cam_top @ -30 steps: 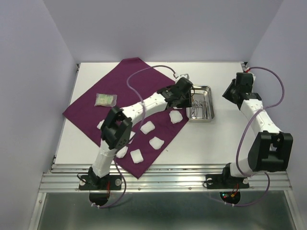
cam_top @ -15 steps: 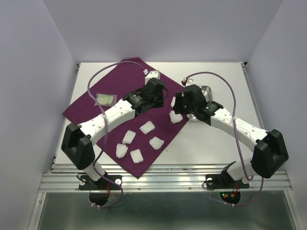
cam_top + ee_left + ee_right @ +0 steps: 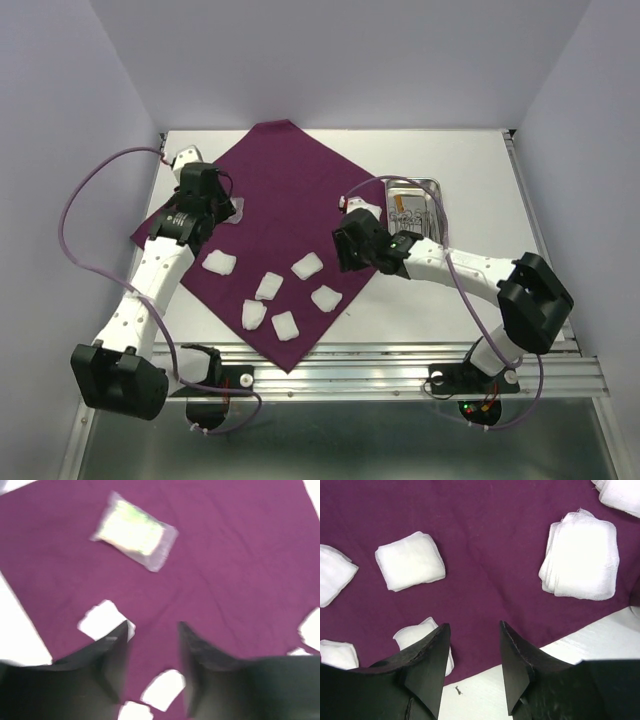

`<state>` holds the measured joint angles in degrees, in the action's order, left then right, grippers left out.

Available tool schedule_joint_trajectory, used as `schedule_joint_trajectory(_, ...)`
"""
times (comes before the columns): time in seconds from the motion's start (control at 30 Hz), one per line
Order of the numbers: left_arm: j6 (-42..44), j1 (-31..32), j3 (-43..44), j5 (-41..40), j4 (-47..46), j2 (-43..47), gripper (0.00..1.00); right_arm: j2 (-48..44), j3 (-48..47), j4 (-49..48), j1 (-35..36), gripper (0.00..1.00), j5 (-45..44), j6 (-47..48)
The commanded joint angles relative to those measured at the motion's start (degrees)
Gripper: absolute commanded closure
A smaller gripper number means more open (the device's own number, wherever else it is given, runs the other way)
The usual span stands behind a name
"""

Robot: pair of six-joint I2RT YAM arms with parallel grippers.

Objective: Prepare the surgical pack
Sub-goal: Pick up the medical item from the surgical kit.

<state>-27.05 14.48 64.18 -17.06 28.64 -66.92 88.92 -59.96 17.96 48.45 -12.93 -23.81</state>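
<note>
The purple cloth (image 3: 290,190) lies spread cornerwise on the tabletop (image 3: 470,300), one diagonal running far to near; left jaws hang over its left edge, right jaws over its right edge; both pairs parted, holding nothing; each arm nearest its own side.

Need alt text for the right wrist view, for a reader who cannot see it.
The right end effector, open and empty, hangs over a purple cloth near its edge. White gauze pads lie scattered on the cloth, and bare white table shows at lower right.
</note>
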Motion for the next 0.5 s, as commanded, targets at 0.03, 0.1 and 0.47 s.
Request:
schedule_joint_trajectory(0.03,3.2,-7.7,-0.9,0.8,1.5,1.4,0.22,1.8,-2.9,-3.4,0.9,0.51,-1.3,-2.4)
schedule_joint_trajectory(0.1,3.5,-10.2,-1.1,2.3,-0.2,0.6,0.07,2.0,-2.8,-3.8,0.9,0.51,-0.9,-2.7)
schedule_joint_trajectory(0.47,-0.6,-18.9,15.6,10.0,-4.6,-28.8,0.18,1.6,-3.5,-2.3,0.9,0.52,-6.0,-5.1)
